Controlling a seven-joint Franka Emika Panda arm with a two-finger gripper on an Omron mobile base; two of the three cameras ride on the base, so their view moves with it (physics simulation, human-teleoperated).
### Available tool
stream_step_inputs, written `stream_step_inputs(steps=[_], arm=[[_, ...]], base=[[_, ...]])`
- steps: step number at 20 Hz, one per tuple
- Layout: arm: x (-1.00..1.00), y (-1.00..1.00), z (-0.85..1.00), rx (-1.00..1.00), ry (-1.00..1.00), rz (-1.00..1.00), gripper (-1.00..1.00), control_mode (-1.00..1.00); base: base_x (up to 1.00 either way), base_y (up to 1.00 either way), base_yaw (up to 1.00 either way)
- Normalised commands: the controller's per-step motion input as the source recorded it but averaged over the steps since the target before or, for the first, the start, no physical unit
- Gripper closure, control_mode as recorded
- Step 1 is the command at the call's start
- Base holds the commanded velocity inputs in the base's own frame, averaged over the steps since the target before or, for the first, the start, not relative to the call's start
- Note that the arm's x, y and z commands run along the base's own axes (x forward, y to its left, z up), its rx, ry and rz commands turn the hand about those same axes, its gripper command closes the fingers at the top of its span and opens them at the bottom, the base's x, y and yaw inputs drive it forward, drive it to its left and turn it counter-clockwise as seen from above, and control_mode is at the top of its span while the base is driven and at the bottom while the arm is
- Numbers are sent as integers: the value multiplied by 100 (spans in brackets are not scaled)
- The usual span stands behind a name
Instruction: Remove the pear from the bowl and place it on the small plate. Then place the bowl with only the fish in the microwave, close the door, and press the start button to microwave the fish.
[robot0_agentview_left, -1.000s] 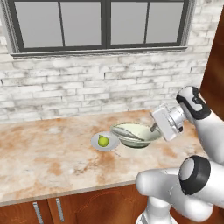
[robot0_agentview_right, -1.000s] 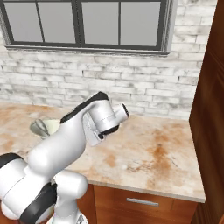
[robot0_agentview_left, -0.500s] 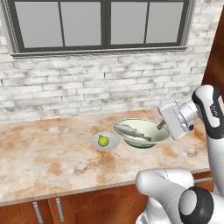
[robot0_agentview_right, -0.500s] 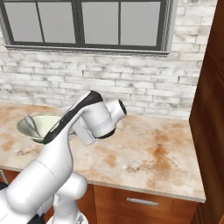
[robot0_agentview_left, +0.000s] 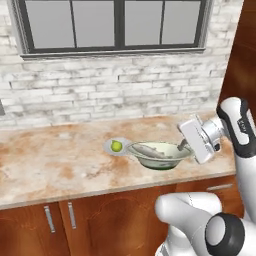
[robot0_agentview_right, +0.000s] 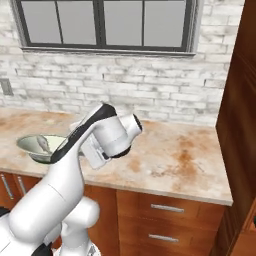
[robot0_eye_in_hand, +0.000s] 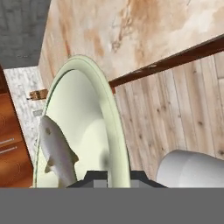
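Bowl rim pinched between the pressed-together fingers of the claw, seen edge-on from the hand camera, with the fish lying against its pale inner wall. Beyond the rim in that view run the front edge of the marbled tabletop and wooden floor planks.

From the left base camera, the claw grips the bowl at its right rim, and the bowl hangs above the front part of the tabletop, level, with the fish stretched across its inside. Just behind its left edge, the plate sits flat on the tabletop with the pear resting on it.

From the right base camera, the bowl shows at the left, partly hidden by the white arm, over the tabletop. Behind everything stand a whitewashed brick wall and a dark-framed window.
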Motion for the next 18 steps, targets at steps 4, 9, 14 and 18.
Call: stream_step_inputs(steps=[4, 9, 14, 18], arm=[[0, 0, 0, 0, 0, 0, 100, 100], [0, 0, 0, 0, 0, 0, 100, 100], [0, 0, 0, 0, 0, 0, 100, 100], [0, 0, 0, 0, 0, 0, 100, 100]], base=[[-100, 88, -6], [-89, 95, -13], [-100, -21, -32], [-84, -71, -52]])
